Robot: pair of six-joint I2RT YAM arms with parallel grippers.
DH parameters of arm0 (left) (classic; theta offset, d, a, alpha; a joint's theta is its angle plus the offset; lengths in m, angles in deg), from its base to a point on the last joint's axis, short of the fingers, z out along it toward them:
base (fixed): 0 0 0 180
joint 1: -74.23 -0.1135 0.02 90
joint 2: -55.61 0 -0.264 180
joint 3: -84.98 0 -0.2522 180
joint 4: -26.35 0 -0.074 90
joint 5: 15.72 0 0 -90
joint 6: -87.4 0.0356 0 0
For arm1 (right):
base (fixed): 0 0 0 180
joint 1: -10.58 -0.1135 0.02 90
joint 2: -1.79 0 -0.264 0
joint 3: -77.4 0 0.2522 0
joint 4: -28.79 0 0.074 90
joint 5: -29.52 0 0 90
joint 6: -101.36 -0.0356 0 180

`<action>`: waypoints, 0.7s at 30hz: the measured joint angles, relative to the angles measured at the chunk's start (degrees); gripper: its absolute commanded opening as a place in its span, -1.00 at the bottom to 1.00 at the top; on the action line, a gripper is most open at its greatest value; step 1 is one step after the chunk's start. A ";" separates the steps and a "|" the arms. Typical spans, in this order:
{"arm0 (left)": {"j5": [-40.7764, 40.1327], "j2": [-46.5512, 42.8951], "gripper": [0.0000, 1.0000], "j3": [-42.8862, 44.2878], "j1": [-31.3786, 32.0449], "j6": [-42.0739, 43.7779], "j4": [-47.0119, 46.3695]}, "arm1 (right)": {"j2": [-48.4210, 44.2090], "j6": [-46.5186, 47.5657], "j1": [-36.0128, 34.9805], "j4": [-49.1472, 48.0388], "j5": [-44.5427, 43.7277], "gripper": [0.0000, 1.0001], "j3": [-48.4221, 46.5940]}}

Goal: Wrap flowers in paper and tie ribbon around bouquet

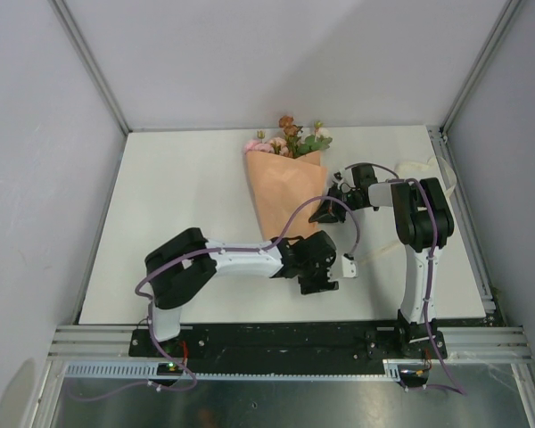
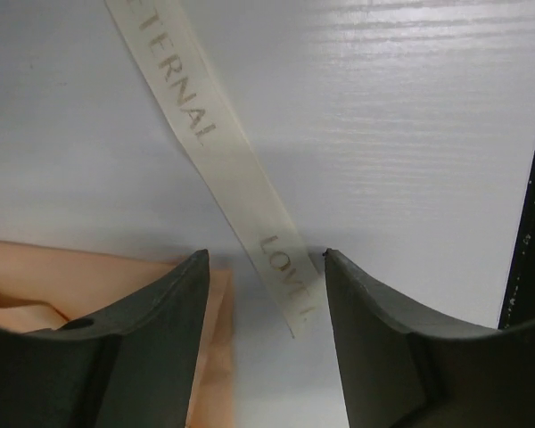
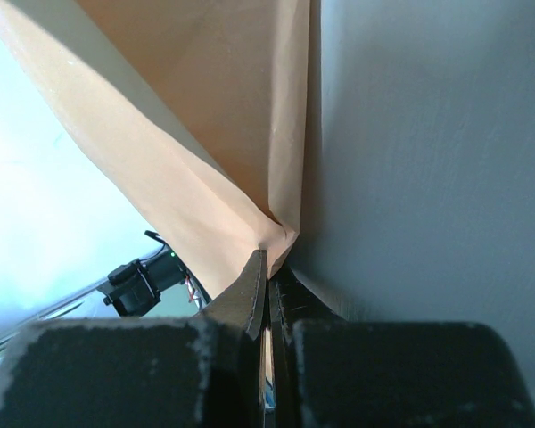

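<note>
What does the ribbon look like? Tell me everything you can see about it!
The ribbon is a long, flat, cream strip that looks like soft fabric. Pale brownish words are printed along it: "ETERNAL" and "LOVE". It lies flat on the white table, slanting down to its cut end, which sits between the open fingers of the left gripper. Neither finger seems to touch it. The peach paper lies close beside that end and looks just apart from it.

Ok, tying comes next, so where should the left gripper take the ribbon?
Probably the free end of the ribbon, which lies flat on the table under the open left gripper. Come straight down and pinch across its narrow width. The strip is thin, so stay off the paper beside it.
</note>
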 measured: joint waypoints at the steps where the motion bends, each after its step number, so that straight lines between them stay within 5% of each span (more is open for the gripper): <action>1: -0.74 0.42 0.15 0.48 0.00 -0.04 -0.20 | 0.00 0.02 0.00 0.00 -0.02 -1.00 0.00; 10: -1.14 2.05 -0.93 1.14 0.66 0.57 -3.08 | 0.00 0.44 0.02 0.02 -0.02 -1.00 -0.02; 20: 2.47 2.89 -1.00 2.45 -0.74 2.03 -1.86 | 0.00 1.01 0.02 0.28 -0.02 -1.00 -0.15; 21: 3.30 2.75 -0.72 2.45 -1.16 2.03 -1.33 | 0.00 1.05 0.02 0.31 -0.04 -1.00 -0.17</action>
